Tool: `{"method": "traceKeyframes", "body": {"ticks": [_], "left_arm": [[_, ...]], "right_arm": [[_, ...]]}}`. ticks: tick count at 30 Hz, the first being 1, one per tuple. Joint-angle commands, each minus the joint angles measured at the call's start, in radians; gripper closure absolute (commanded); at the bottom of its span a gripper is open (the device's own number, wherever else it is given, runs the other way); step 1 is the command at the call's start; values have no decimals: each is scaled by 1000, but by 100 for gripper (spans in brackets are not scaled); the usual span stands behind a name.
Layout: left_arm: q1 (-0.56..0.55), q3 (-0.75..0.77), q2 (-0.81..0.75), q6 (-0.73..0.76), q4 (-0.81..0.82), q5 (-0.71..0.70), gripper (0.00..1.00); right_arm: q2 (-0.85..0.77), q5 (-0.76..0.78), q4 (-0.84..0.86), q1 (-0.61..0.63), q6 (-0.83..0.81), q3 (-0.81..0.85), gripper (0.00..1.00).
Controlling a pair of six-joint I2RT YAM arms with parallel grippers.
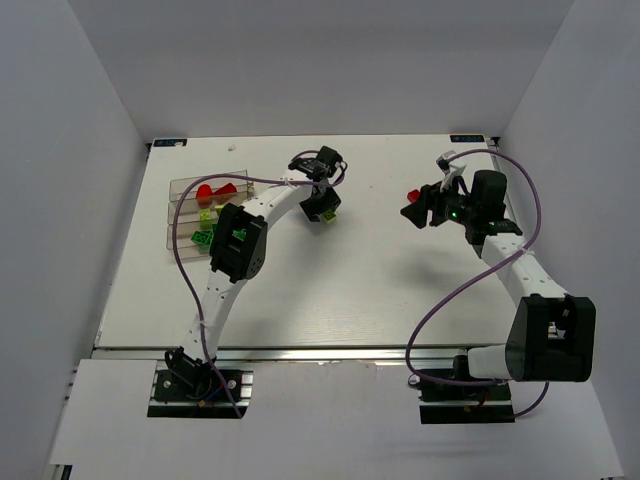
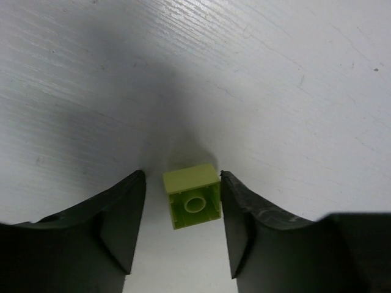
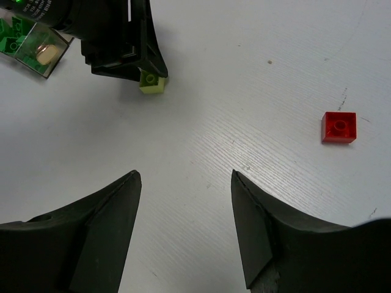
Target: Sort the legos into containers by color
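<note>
Low in the frame's centre, a small lime yellow-green plastic brick sits between the left gripper's parted jaws.

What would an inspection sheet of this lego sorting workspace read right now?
Surface: white table, faint scuffs and specks.
Job's things: lime brick between the left fingers; red brick lying alone on the table; tray holds red, lime and green bricks.
Clutter: nothing seen.
End effectors: left end effector open, straddling the lime brick; right end effector open, empty.
Cables: purple cable loops along each arm.
Surroundings: white walls on three sides.
</note>
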Motion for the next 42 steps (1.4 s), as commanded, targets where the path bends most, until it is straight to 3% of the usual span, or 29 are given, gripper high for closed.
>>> {"method": "traceKeyframes", "body": {"ticks": [1, 6, 14, 16, 21, 23, 26, 30, 35, 42], "left_arm": [[-6, -20, -13, 18, -18, -18, 40], [-8, -58, -27, 36, -15, -18, 48], [-8, -225, -174, 74, 108, -46, 75], [-11, -261, -241, 96, 137, -47, 82], [-12, -372, -407, 188, 197, -96, 92], [-8, -431, -490, 214, 200, -122, 92], [15, -504, -596, 231, 203, -155, 93], [87, -620, -720, 255, 212, -178, 94], [268, -736, -837, 304, 232, -149, 95], [437, -736, -854, 402, 221, -139, 95]], "right_arm": [[-15, -25, 43, -6, 18, 7, 34], [-8, -33, 37, -6, 18, 11, 35], [-7, -55, 10, -6, 8, 19, 39], [-8, -70, 6, -6, 0, 19, 46], [4, -107, -11, 1, -14, 25, 79], [8, -105, -25, 18, -28, 36, 90], [11, -102, -37, 40, -46, 50, 98], [19, -84, -54, 92, -80, 65, 99], [39, -53, -108, 130, -92, 79, 99], [67, -25, -128, 163, -104, 100, 98]]}}
